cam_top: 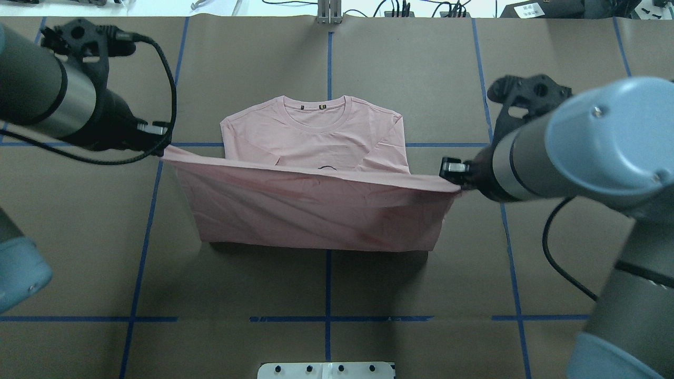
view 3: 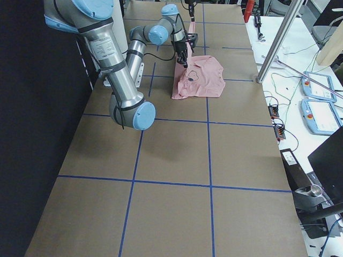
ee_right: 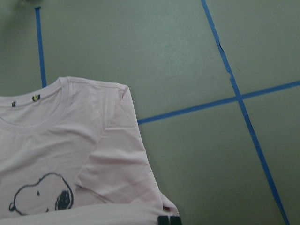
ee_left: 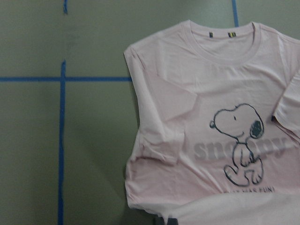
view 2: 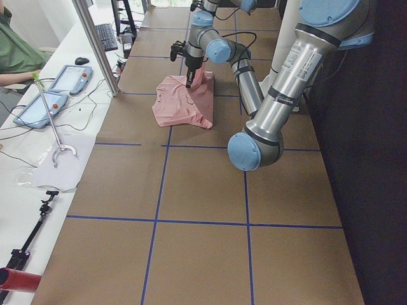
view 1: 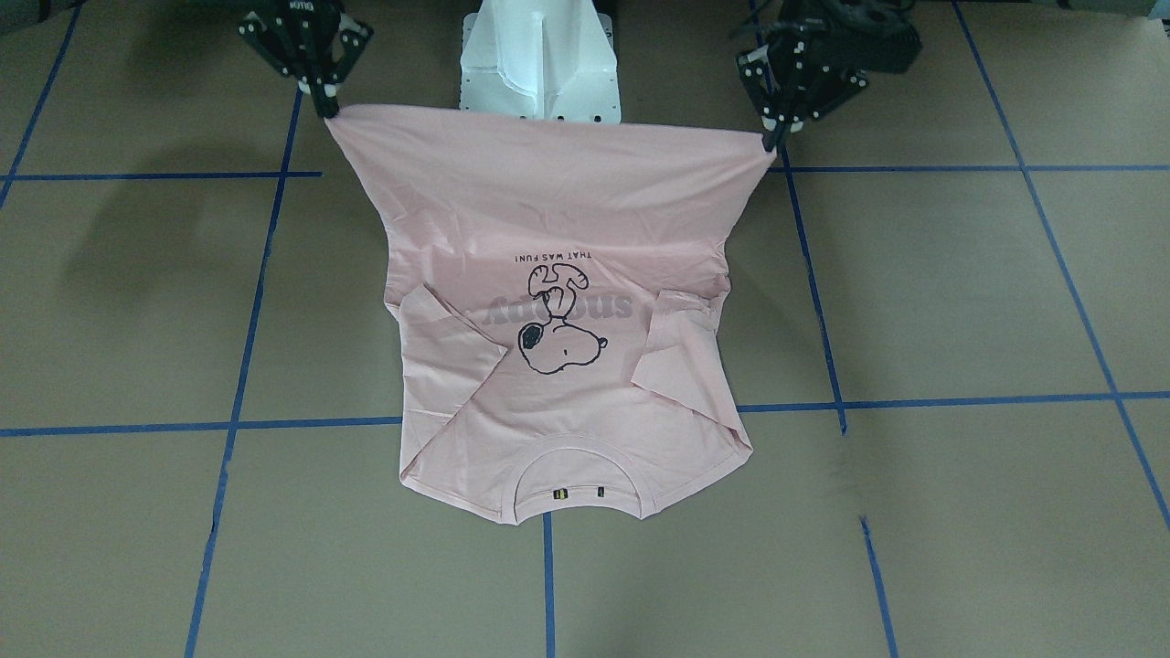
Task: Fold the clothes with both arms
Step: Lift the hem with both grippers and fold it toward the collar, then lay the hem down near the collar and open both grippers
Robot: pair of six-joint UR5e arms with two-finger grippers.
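Observation:
The pale pink T-shirt lies print side up, collar away from the robot, both sleeves folded inward on either side of the cartoon dog. Its hem edge is lifted and stretched taut between my two grippers. My left gripper is shut on one hem corner; in the overhead view it is at the shirt's left. My right gripper is shut on the other corner; overhead it is at the right. The raised hem hides the shirt's lower half from above. The left wrist view shows the dog print.
The brown table carries a grid of blue tape lines. The white pedestal stands just behind the lifted hem. Operator tablets, cables and a metal pole lie beyond the table's far edge.

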